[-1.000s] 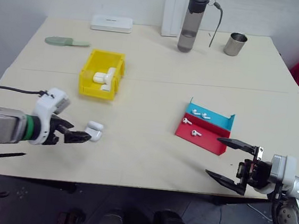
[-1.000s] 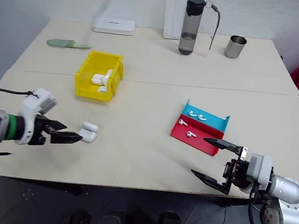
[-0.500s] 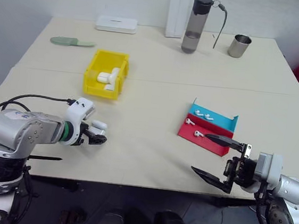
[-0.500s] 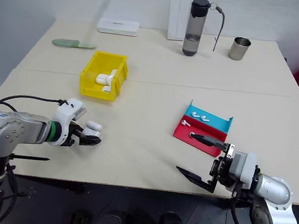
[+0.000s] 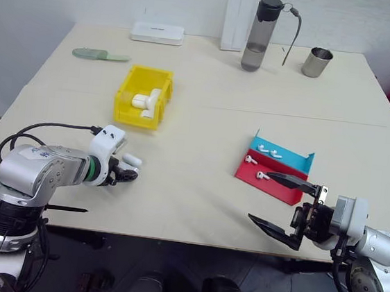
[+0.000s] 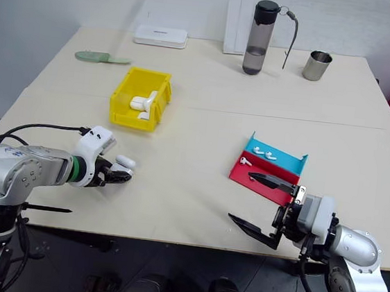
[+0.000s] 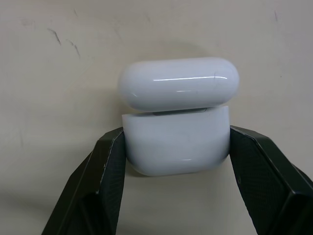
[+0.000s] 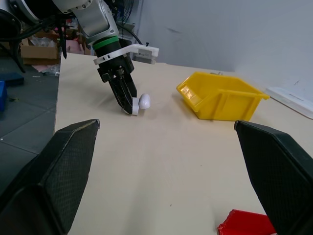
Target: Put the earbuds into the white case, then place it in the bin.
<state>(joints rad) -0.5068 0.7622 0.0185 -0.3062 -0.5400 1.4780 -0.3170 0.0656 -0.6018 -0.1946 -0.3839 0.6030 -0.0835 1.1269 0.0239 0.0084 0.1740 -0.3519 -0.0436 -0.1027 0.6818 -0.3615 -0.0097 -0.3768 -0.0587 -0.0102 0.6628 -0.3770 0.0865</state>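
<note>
The white case (image 7: 177, 147) sits on the table with its lid flipped open. My left gripper (image 5: 128, 174) is shut on its lower body, one black finger (image 7: 105, 171) on each side. It also shows in the right wrist view, left gripper (image 8: 128, 102) pointing down at the case (image 8: 141, 102). Four earbuds (image 5: 269, 152) lie in the red and blue stepped tray (image 5: 246, 172) at the right. The yellow bin (image 5: 135, 119) stands beyond the case and holds other white cases. My right gripper (image 5: 260, 195) hangs open and empty at the table's front edge, near the tray.
Along the back edge stand a flat white box (image 5: 156, 33), a tall white box (image 5: 236, 21), a dark water bottle (image 5: 260, 34) and a metal cup (image 5: 317, 62). A green flat object (image 5: 96, 55) lies at the back left.
My left gripper moved in on the case and shut on its body. The right gripper stayed open and nearly still. The head camera has shifted a little.
</note>
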